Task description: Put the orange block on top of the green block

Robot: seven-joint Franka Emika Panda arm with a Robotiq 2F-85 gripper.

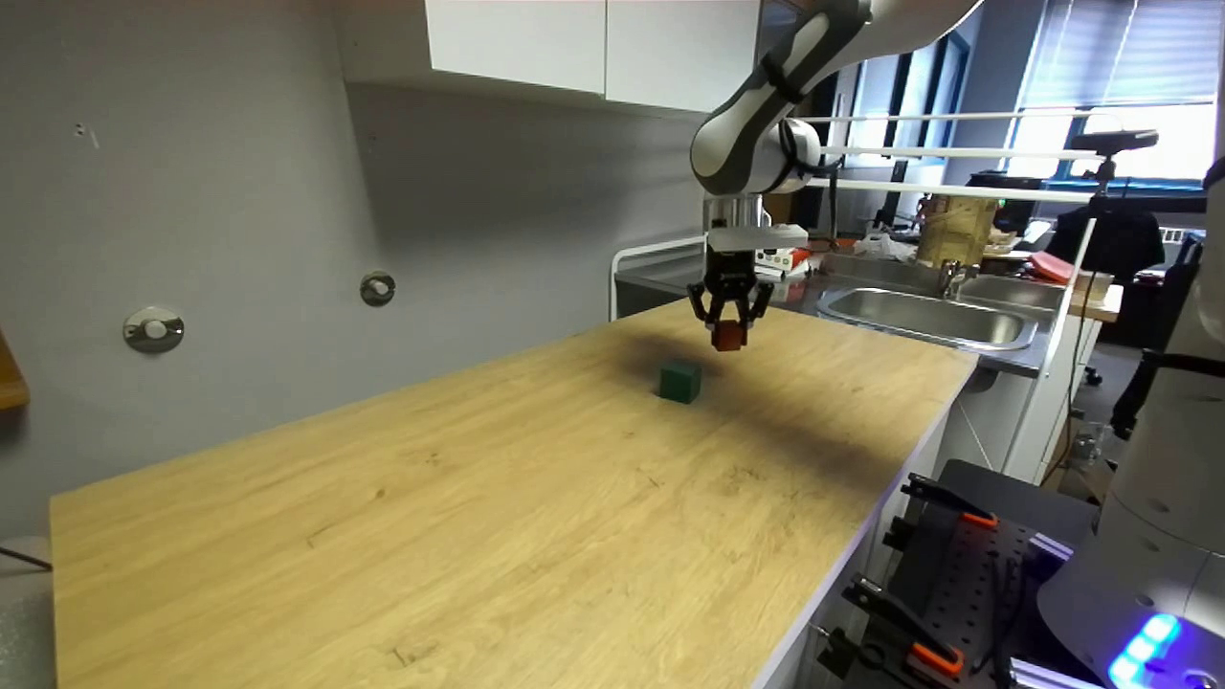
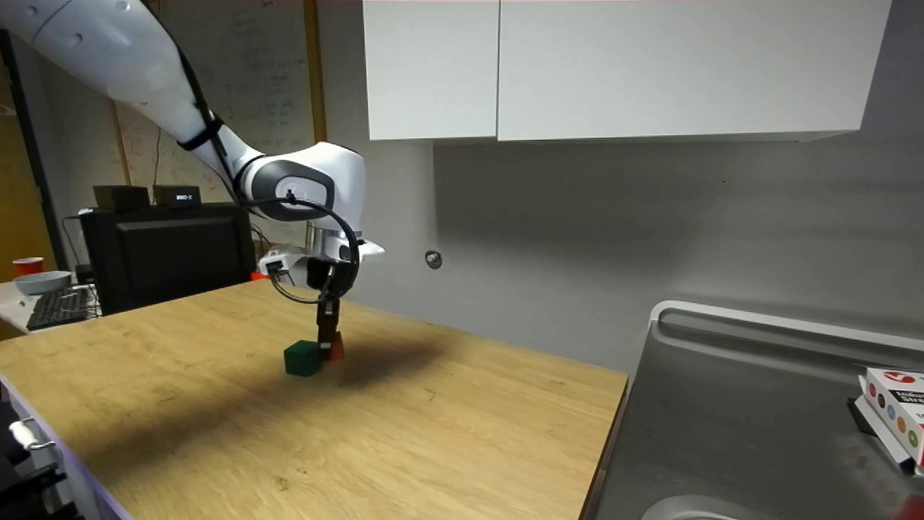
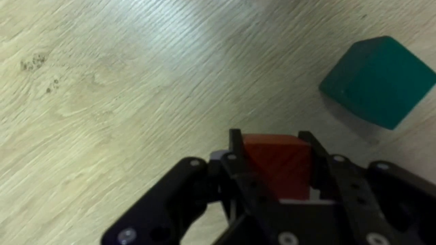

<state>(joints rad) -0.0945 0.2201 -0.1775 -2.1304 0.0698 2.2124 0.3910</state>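
Note:
The orange block (image 1: 728, 336) is held between the two fingers of my gripper (image 1: 730, 322), above the table. In the wrist view the orange block (image 3: 281, 163) sits between both fingertips (image 3: 270, 136), with a finger against each side. In an exterior view the orange block (image 2: 337, 347) is partly hidden behind a finger of the gripper (image 2: 328, 347). The green block (image 1: 679, 381) rests on the table; it also shows in an exterior view (image 2: 302, 358), beside the gripper. In the wrist view the green block (image 3: 391, 81) lies to the upper right, apart from the orange block.
The wooden table (image 1: 459, 517) runs along a grey wall. White cabinets (image 1: 517, 43) hang above it. A metal sink (image 1: 928, 316) adjoins the table's end. A white box (image 2: 899, 404) stands on the metal counter. A monitor (image 2: 173, 260) stands behind the table.

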